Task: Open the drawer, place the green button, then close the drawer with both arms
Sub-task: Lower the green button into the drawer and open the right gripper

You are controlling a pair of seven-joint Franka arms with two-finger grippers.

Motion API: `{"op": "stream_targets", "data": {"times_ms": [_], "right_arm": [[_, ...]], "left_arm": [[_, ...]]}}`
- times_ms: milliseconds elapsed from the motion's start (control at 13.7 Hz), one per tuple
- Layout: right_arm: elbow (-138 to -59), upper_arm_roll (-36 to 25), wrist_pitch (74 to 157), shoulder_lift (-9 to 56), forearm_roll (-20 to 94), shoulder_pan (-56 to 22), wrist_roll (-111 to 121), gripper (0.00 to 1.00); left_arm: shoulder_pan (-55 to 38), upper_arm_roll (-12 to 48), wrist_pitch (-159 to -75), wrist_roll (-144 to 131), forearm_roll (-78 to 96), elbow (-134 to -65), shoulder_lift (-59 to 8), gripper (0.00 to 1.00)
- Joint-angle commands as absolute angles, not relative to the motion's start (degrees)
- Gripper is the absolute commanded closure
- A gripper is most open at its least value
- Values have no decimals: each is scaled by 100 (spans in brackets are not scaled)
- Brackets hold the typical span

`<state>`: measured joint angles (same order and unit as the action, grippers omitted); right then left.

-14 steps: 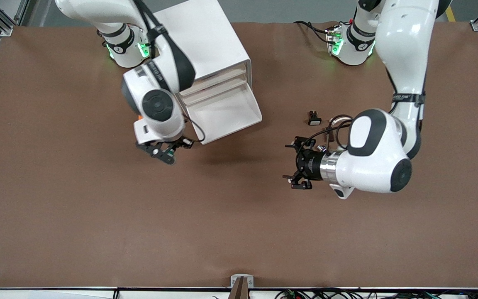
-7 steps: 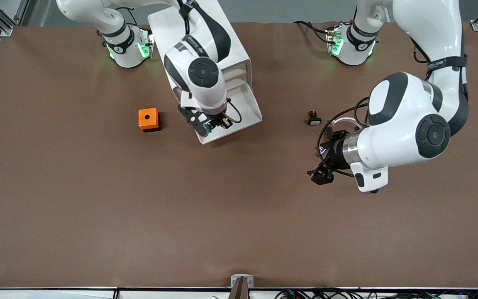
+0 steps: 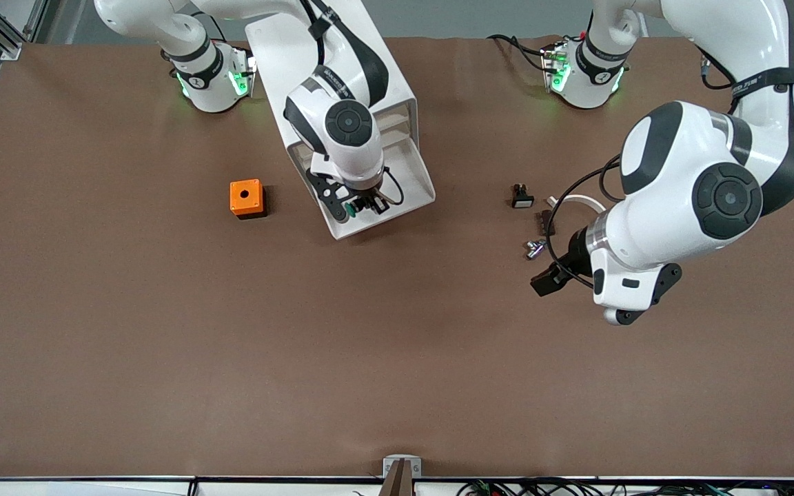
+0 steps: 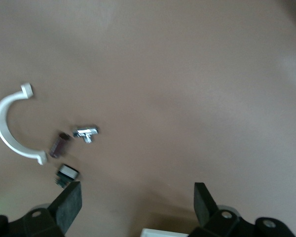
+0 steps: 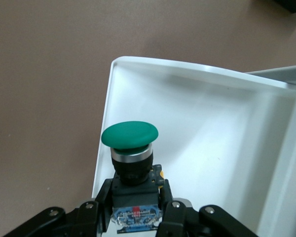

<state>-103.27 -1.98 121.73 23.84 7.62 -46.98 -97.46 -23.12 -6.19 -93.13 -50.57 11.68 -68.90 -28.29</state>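
The cabinet (image 3: 342, 69) has a lower drawer (image 3: 404, 180) pulled out, a shallow white tray. My right gripper (image 3: 359, 205) is shut on the button (image 3: 351, 207) and holds it over the drawer's front corner toward the right arm's end. In the right wrist view the green cap (image 5: 129, 134) stands above the gripper (image 5: 133, 210), over the drawer's rim (image 5: 104, 123). My left gripper (image 3: 547, 281) is open and empty over bare table toward the left arm's end; it also shows in the left wrist view (image 4: 136, 202).
An orange box with a hole (image 3: 246, 198) sits beside the drawer toward the right arm's end. A black-and-white part (image 3: 522, 198), a white curved clip (image 3: 576, 201), a dark part (image 3: 544, 222) and a silver part (image 3: 533, 248) lie near the left gripper.
My right gripper carried the button from over the table beside the orange box to over the drawer's front corner. My left arm drew back toward its end of the table, gripper turning.
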Motion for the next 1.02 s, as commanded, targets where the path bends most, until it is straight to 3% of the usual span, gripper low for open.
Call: {"op": "stream_targets", "data": {"times_ms": [0,510,948], "right_arm": [[-10556,-211,12428,2408,931,-4737,-9826,88],[-10547,-211,12516,2470,1266,-4860,-9826,82],[-10521,-211,12524,2584,1266,-4957,-9809,65]], "left_arm": [[-2320,-607,-9272,-4519,923,-7102,-2602,0],[-2469,-493,-9754,-3736,800,-7540,-2637,0],[-2909,-247,-10115,-3709,422,-8015,-2628,0]]}}
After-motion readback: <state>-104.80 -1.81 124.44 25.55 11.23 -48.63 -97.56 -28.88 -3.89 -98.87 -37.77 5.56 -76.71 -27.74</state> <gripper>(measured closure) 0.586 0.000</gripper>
